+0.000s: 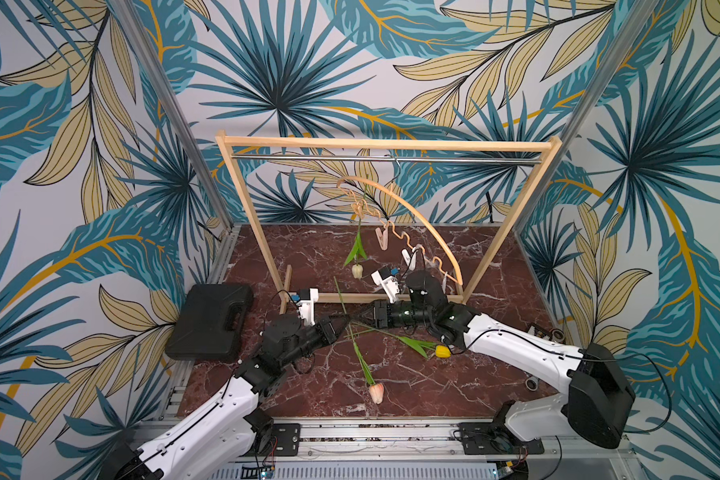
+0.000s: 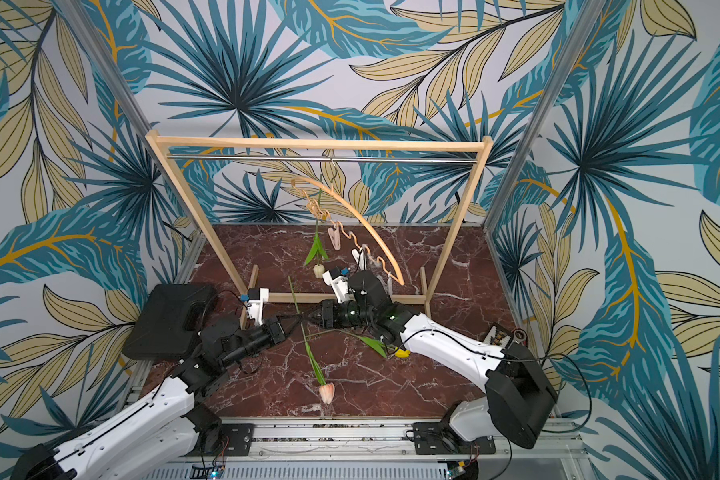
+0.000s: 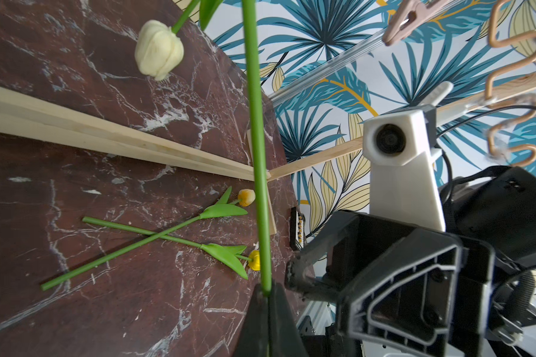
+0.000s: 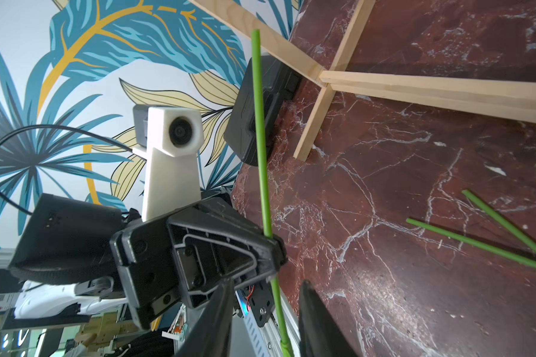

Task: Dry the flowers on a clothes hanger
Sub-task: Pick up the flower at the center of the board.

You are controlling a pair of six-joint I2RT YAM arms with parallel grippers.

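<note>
Nearest, the head of a long-stemmed pink tulip [image 1: 376,392] pointed toward the near edge of the red-brown marble tabletop [image 1: 412,386]. Part-way up its green stem, the left gripper [image 1: 345,321] was clamped tight on the pink tulip. The right gripper [image 4: 265,309] faced it from the right, jaws parted either side of the same stem and gripping nothing. To the right, a yellow tulip [image 1: 442,352] and a yellow-orange tulip [image 3: 246,197] lay on the marble with stems crossed. A black plastic case [image 1: 208,320] sat at the left edge. Farther back, a light wooden arched clothes hanger [image 1: 457,274] with a wavy lower bar hung tilted from the metal rod [image 1: 350,157] of a tall wooden rack [image 1: 387,144]. A cream-white tulip [image 1: 357,271] hung head down from the hanger's left part.
</note>
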